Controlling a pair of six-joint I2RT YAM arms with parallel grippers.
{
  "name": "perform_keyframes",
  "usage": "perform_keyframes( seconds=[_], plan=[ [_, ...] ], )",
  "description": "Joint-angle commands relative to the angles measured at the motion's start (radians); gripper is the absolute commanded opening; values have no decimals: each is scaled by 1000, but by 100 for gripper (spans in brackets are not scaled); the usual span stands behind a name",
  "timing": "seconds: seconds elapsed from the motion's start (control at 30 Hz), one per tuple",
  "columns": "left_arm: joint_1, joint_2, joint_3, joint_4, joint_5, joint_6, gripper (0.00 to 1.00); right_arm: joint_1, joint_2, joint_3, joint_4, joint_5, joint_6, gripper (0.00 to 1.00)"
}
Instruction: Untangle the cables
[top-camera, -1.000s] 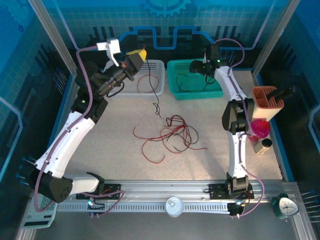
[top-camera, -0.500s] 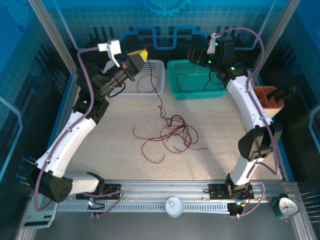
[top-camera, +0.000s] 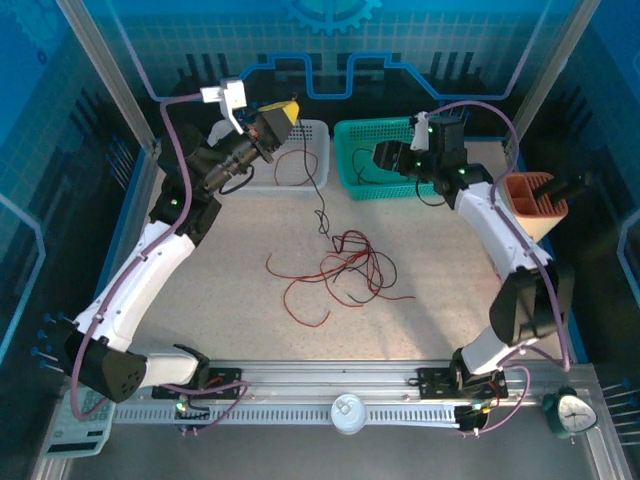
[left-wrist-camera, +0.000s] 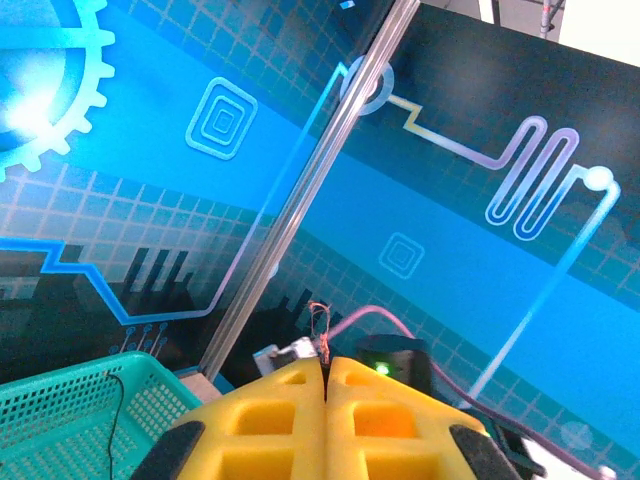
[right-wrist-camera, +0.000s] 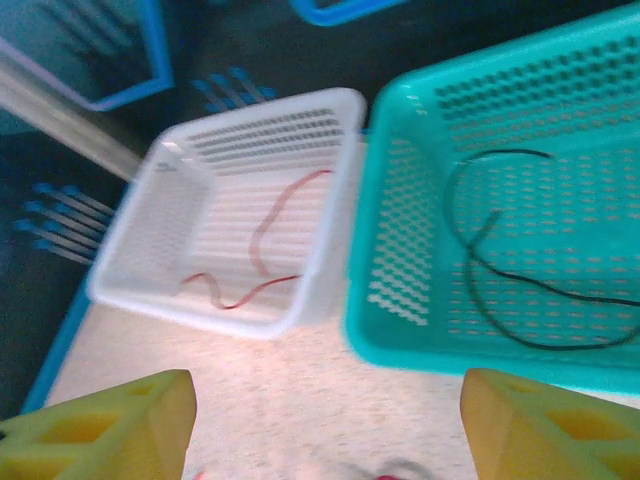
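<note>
Two fingers of my left gripper (left-wrist-camera: 326, 372) are pressed flat together, pinching one strand (left-wrist-camera: 320, 322) by its frayed end, up near the white basket (top-camera: 318, 130). Tangled cables (top-camera: 345, 265) lie mid-table with bare tabletop all round. Right gripper (right-wrist-camera: 328, 392) gapes wide and empty. Its wrist view shows a red cable (right-wrist-camera: 270, 225) in the white basket and a black cable (right-wrist-camera: 480, 265) in the teal basket (right-wrist-camera: 400, 200).
</note>
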Motion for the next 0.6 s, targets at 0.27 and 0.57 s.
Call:
perform_keyframes(
  seconds=[0.27,0.57],
  plan=[
    [-10,21,35,35,-16,3,0,256,-351,-271,136,-43,-66,84],
    [-15,18,42,26,-19,-1,0,406,-233,-191,158,76,-139,86]
  ],
)
